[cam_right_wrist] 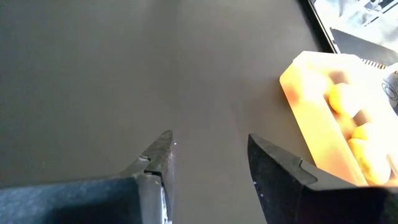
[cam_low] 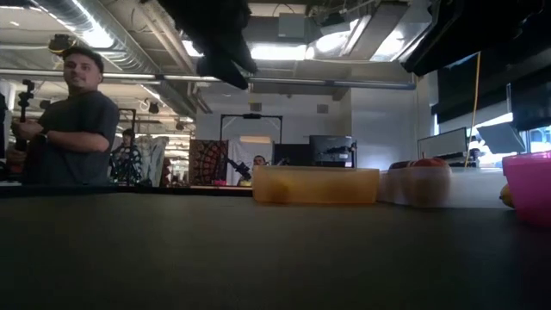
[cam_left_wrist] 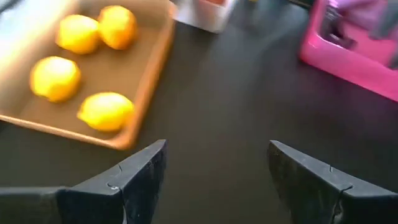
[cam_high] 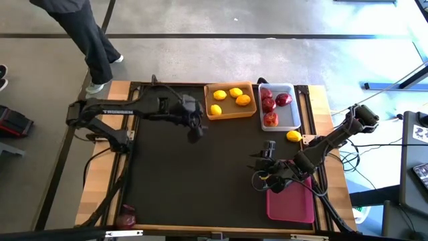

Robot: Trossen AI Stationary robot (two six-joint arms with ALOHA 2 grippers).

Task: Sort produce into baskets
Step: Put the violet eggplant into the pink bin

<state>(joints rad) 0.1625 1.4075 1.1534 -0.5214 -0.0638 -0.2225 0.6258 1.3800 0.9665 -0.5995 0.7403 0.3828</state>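
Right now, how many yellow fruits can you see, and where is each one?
5. Four lie in the orange tray: at its far left, far middle, right and near left. One lemon lies on the table beside the white tray. None seems hidden.

Five lemons [cam_high: 219,95], four apples [cam_high: 283,100], three baskets [cam_high: 231,116], two arms [cam_high: 127,107].
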